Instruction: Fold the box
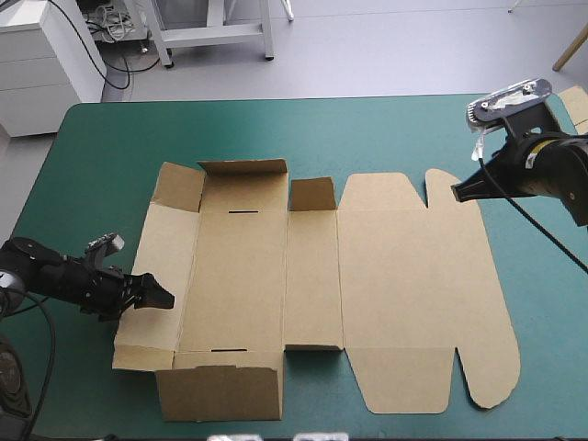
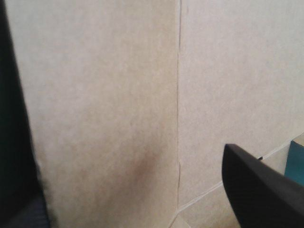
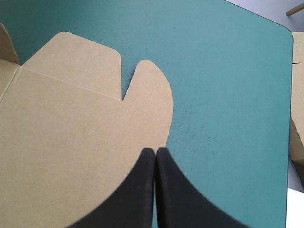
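1. The box (image 1: 239,276) lies in the middle of the bench as 1 cut sheet of brown board. The tray part is toward the left, with its far wall (image 1: 243,171) and near wall (image 1: 219,393) partly raised. The lid (image 1: 413,294) lies flat to the right.
2. It looks light. The panels should be stiff and bend readily only along the scored creases. The smooth board will probably slide on the cover if pushed without something holding it down, and a hard pinch could dent an edge.
3. The best hold is likely a panel's free edge, opposite its crease, so the panel swings up like a hinge. The left side panel (image 1: 163,276) offers such an edge.
4. The left pincer (image 1: 158,296) sits at that panel's outer edge. Its fingers (image 2: 256,190) are wide apart and clamp nothing, and its wrist view shows board filling the space ahead.
5. The right pincer (image 3: 155,149) has its 2 fingers pressed together into a point, with nothing between them. It hovers high above the lid's far right corner, well above the rounded ear (image 3: 152,85).
6. The teal-green bench (image 1: 110,156) has more board (image 1: 574,106) beyond its right edge, well apart from the box.
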Robot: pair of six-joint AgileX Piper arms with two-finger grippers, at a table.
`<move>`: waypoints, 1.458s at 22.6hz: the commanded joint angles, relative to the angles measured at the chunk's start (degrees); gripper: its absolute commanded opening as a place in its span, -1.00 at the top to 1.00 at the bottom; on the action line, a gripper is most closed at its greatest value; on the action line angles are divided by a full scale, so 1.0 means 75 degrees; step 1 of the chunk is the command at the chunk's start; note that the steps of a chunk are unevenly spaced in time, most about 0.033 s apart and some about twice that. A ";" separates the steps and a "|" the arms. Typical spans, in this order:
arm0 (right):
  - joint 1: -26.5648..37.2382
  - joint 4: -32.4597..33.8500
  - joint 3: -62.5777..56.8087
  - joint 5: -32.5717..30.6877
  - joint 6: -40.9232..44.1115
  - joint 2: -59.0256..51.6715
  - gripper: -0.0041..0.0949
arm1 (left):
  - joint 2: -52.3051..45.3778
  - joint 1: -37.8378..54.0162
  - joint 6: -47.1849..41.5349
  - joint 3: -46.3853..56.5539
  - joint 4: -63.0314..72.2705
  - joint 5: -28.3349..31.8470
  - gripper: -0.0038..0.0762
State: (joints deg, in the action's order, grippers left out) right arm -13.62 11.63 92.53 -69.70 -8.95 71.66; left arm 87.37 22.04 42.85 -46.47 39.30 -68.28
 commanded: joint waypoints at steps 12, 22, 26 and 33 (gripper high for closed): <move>0.0034 0.0026 0.0236 0.0360 -0.0107 -0.0219 0.96 | -0.0188 -0.0610 0.0017 0.0197 0.0677 -0.0234 -0.44; 0.0034 0.0026 0.0236 0.0360 -0.0107 -0.0219 0.96 | -0.0188 -0.0610 0.0008 0.0197 0.0673 0.0172 0.45; 0.0034 0.0026 0.0236 0.0360 -0.0107 -0.0219 0.96 | -0.0188 -0.0610 0.0008 0.0197 0.0673 0.0418 0.92; 0.0034 0.0264 0.0236 0.0427 -0.0156 -0.0256 0.96 | -0.0188 -0.0610 0.0151 -0.0069 0.0704 0.0248 0.92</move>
State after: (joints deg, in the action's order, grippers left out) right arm -13.62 11.41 92.53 -69.75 -9.50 71.66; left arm 87.37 17.75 43.29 -44.37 42.70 -65.60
